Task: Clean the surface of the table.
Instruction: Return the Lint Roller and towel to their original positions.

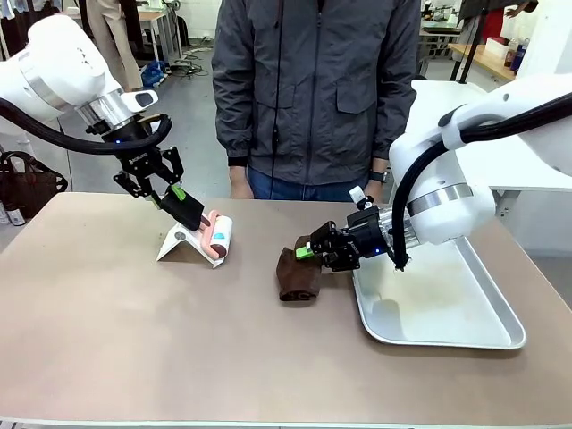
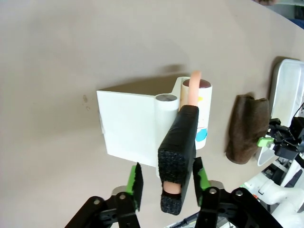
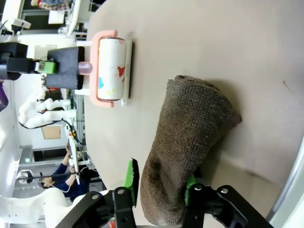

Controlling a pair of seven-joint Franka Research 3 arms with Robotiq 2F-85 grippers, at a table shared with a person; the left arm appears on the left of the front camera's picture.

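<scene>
The brownish-beige table (image 1: 134,349) carries a lint roller (image 1: 220,234) with a pink frame, resting in its white stand (image 1: 181,243). My left gripper (image 1: 179,198) is open. Its fingers straddle the roller's black foam handle (image 2: 178,147), with a gap showing on one side. A rolled brown cloth (image 1: 298,273) lies on the table at the middle. My right gripper (image 1: 307,251) is low over the cloth's far end, and the cloth (image 3: 190,142) bulges between its spread green pads. In the right wrist view the lint roller (image 3: 110,69) is farther off.
A shiny silver tray (image 1: 487,304) sits at the right under my right arm, close beside the cloth. A person in a grey jacket (image 1: 313,89) stands at the far edge with hands hanging near the table. The front strip of the table is bare.
</scene>
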